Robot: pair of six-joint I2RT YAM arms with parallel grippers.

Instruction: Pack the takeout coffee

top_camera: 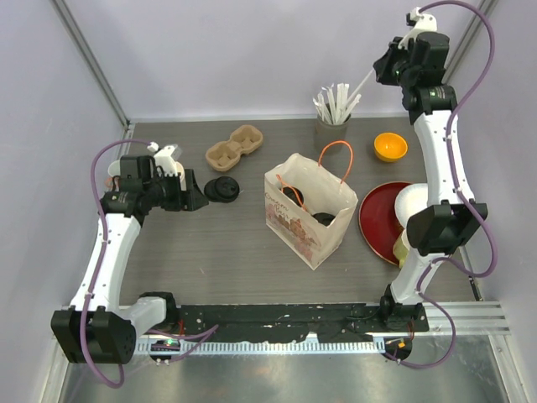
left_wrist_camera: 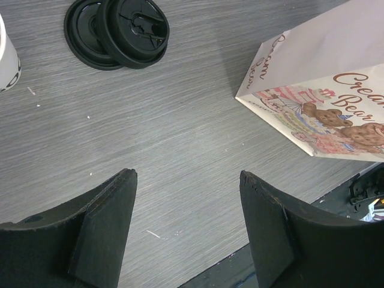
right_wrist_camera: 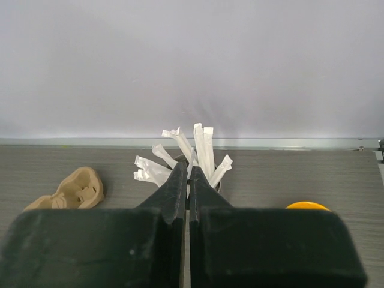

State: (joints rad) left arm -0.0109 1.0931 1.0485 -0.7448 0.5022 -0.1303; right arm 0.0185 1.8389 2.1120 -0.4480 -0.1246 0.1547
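Note:
A white paper bag [top_camera: 304, 220] with orange handles stands open mid-table; it also shows in the left wrist view [left_wrist_camera: 324, 102]. A round black lid [top_camera: 323, 220] shows inside it, and what sits under the lid is hidden, so I cannot tell if it is the takeout coffee. My left gripper [top_camera: 195, 201] [left_wrist_camera: 186, 174] is open and empty, well above the table just left of the loose black lids [top_camera: 222, 189] [left_wrist_camera: 117, 31]. My right gripper [top_camera: 382, 71] [right_wrist_camera: 188, 168] is raised above the straw holder [top_camera: 333, 126], shut on a thin white wrapped straw [top_camera: 362, 84] [right_wrist_camera: 191, 161].
A brown pulp cup carrier [top_camera: 235, 147] lies at the back left. An orange bowl [top_camera: 390, 147] and a red plate [top_camera: 376, 220] with a white bowl [top_camera: 415, 201] are at the right. A white cup's wall [left_wrist_camera: 6, 60] shows at the left wrist view's edge.

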